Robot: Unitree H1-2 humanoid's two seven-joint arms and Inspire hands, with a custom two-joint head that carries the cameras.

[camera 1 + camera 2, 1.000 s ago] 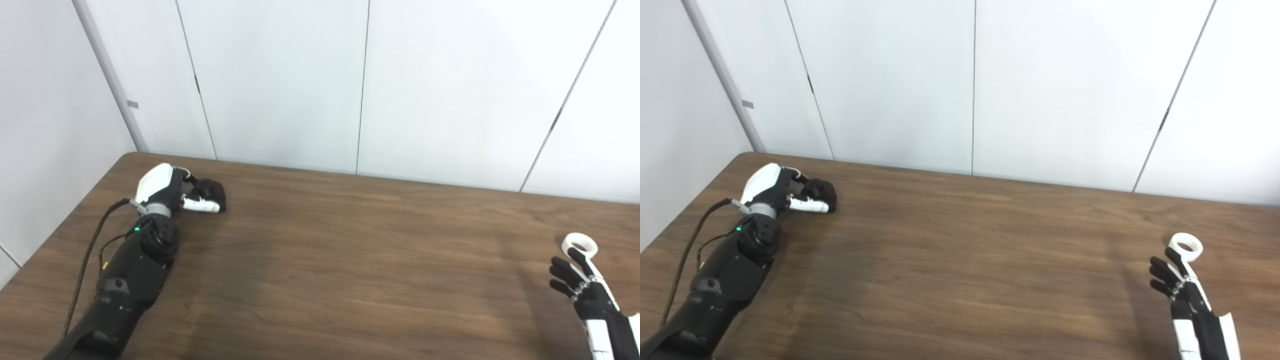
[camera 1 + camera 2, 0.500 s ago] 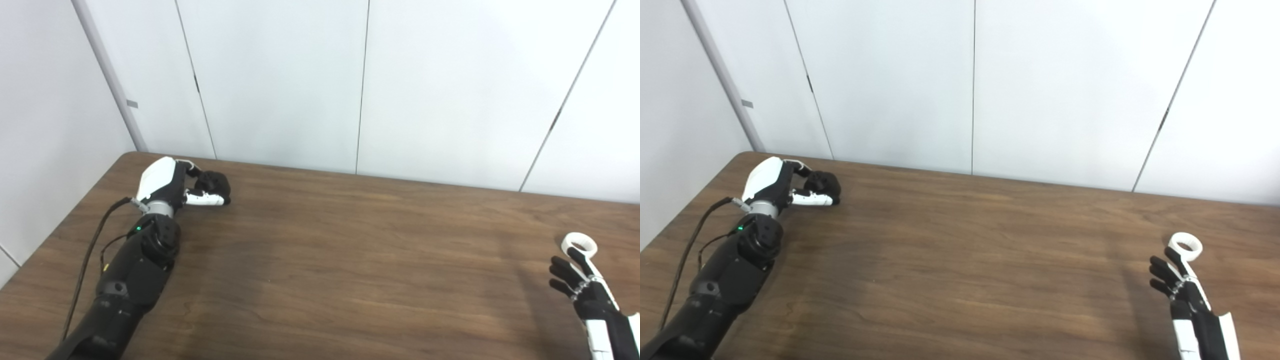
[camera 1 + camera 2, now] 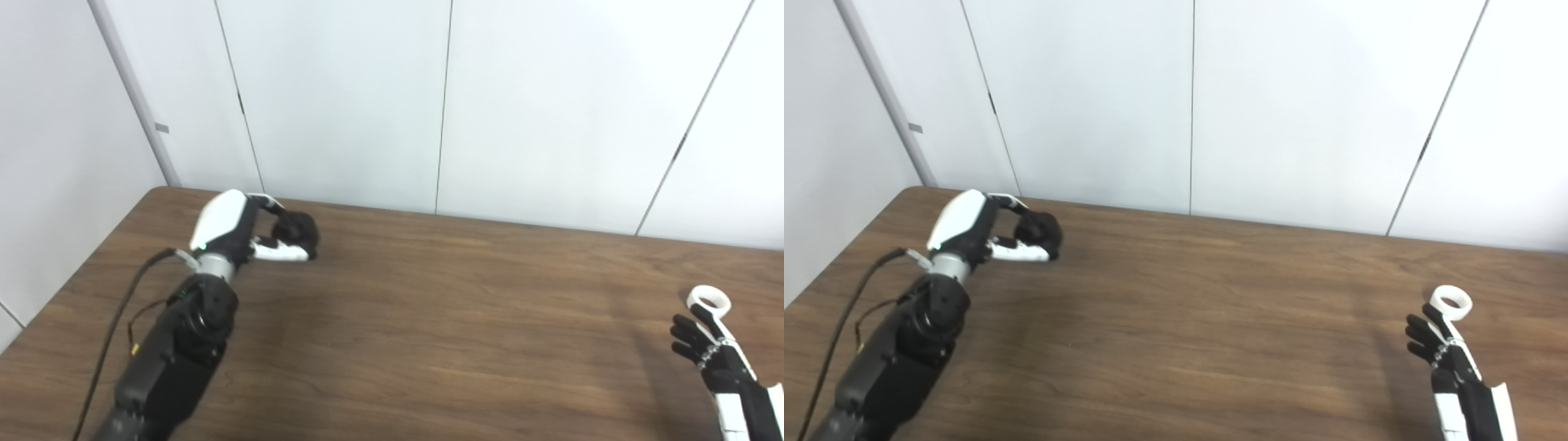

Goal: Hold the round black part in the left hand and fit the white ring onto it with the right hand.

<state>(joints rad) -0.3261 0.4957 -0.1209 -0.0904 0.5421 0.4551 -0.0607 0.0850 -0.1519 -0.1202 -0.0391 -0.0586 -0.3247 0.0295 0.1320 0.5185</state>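
Ring (image 3: 708,299) lies on the desk (image 3: 429,318) far right, right hand (image 3: 710,355) just in front of it, fingers spread and empty, while left hand (image 3: 245,236) clasps the black part (image 3: 296,229), ready for fitting.

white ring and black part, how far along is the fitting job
Done: the left hand has its fingers closed on the round black part at the far left of the table.

In hand: the right hand is open just short of the white ring, which lies on the table ungrasped.

Left: grasp the ring, bring both together, and fit it on.
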